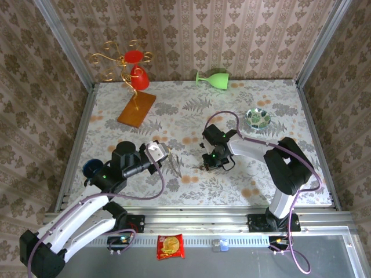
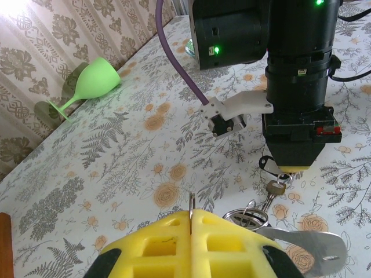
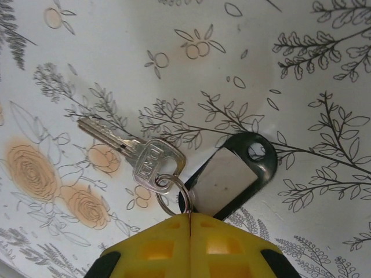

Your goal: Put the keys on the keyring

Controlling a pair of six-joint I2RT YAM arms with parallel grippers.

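The floral-clothed bench (image 1: 139, 191) takes up the middle of the overhead view. The left arm (image 1: 87, 208) reaches in from the lower left and the right arm (image 1: 284, 168) from the lower right, their ends near each other at the centre. At the upper left a gold stand (image 1: 110, 58) carries a red cup (image 1: 138, 75) above a wooden base (image 1: 137, 109), a green goblet (image 1: 213, 78) lies on its side at the top centre, and a small patterned dish (image 1: 257, 117) sits at the upper right. In the right wrist view the right fingers (image 3: 156, 252) are pressed together at the bottom edge, clamped on the keyring (image 3: 157, 200), a small wire loop that passes through the head of a silver key (image 3: 136, 152). The key lies flat on the cloth with its blade pointing to the upper left, and a black tag (image 3: 223, 176) with a pale window lies just right of it. In the left wrist view the left fingers (image 2: 162, 249) are together at the bottom, pinching a thin metal strip (image 2: 191, 202) that stands out of their seam, and a cluster of wire rings (image 2: 246, 217) and a flat metal piece (image 2: 310, 246) lie just to the right
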